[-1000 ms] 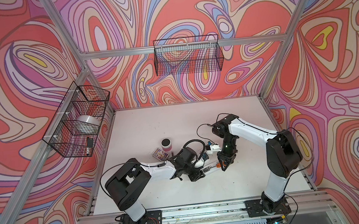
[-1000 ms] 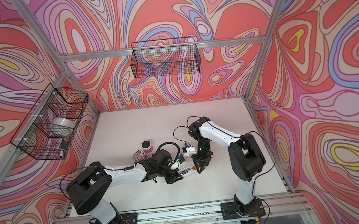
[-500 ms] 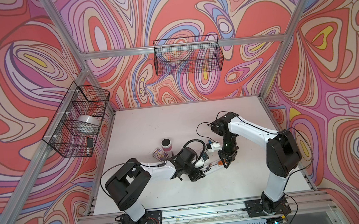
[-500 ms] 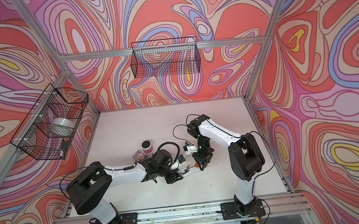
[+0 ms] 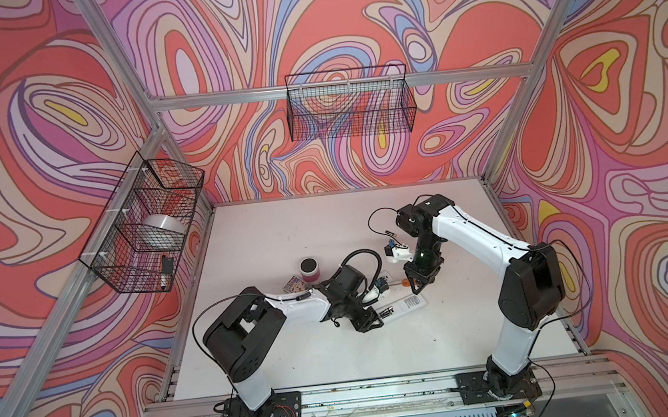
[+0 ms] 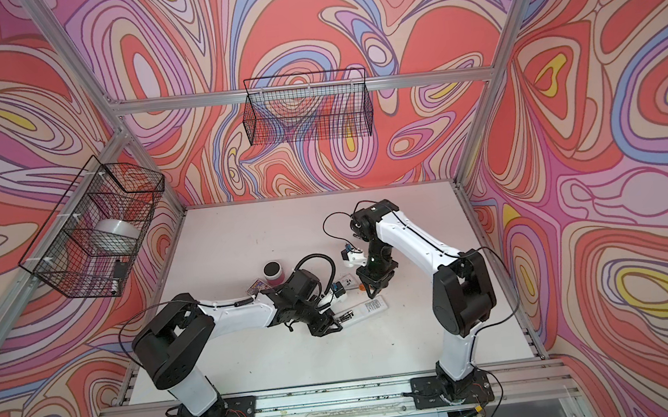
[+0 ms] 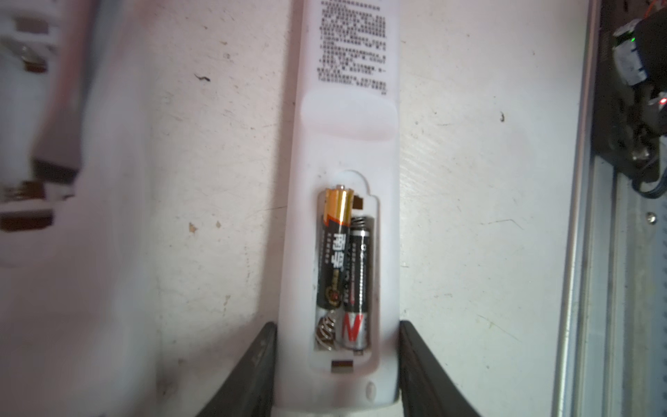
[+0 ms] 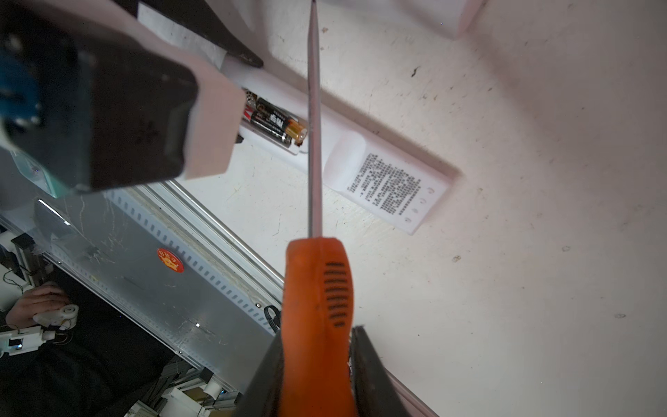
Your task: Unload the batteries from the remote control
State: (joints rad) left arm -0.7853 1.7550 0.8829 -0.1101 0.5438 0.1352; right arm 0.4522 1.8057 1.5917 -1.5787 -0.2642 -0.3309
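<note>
**Left gripper (image 7: 337,325) pins the remote, right holds the screwdriver raised behind it**

Left gripper first: we see its two dark fingers pressed against the long sides of the white remote control (image 7: 343,137), one on each side, right at the battery end. The right gripper (image 8: 317,346) is clamped on the orange handle of a screwdriver (image 8: 317,289).

In a top view the remote control (image 5: 406,305) lies flat near the middle of the worktop (image 5: 284,231), closer to the front edge. Its long axis runs roughly along that edge. The held end points to the left arm's side and the printed-label end to the right arm's side.

The compartment (image 7: 343,274) is uncovered, and both batteries (image 7: 334,252) sit in it side by side, lengthwise along the remote.

We think the coming move turns on one relation. From the right gripper the batteries lie toward the left arm, and the screwdriver shaft is held up behind the remote, not across it. The tip is out of the right wrist view, so we cannot tell whether it touches anything.

The left gripper is nearer the batteries but occupied. We judge the right arm must bring the tip to the gold end of one battery and lever upward.
</note>
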